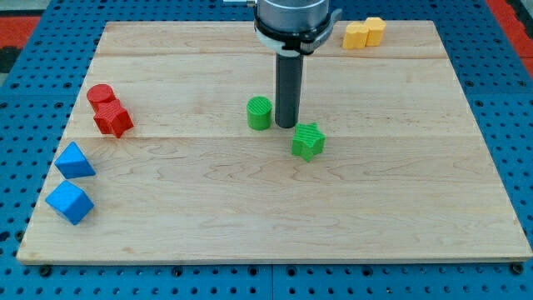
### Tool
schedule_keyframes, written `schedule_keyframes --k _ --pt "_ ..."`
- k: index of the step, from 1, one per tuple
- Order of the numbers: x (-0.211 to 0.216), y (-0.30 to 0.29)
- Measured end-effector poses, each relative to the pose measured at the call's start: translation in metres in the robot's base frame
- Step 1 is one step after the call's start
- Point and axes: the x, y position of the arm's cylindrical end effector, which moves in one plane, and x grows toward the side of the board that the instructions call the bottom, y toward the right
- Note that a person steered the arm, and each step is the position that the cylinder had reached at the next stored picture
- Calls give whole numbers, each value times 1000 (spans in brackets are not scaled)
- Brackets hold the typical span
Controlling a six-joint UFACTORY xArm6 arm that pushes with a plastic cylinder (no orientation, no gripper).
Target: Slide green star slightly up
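Note:
The green star (pixel 308 140) lies near the middle of the wooden board (pixel 250 217). A green cylinder (pixel 259 112) stands up and to its left. My tip (pixel 286 125) is on the board between the two, just right of the green cylinder and just above-left of the green star, close to both. Whether it touches either I cannot tell.
A red cylinder (pixel 100 95) and a red star (pixel 112 119) sit at the board's left. Two blue blocks (pixel 75 161) (pixel 69 202) lie at the lower left. Two yellow blocks (pixel 356 35) (pixel 375 30) sit at the top right edge.

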Motion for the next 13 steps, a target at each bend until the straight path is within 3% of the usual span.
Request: schedule_keyframes --k 2,4,6,7,8,9,11,12,13 --pt "-46 14" --pt "-48 15" --pt "-6 34" --pt "18 110" --pt "78 130" --pt "106 71" --pt "46 68" --pt "75 98" --pt "108 59"
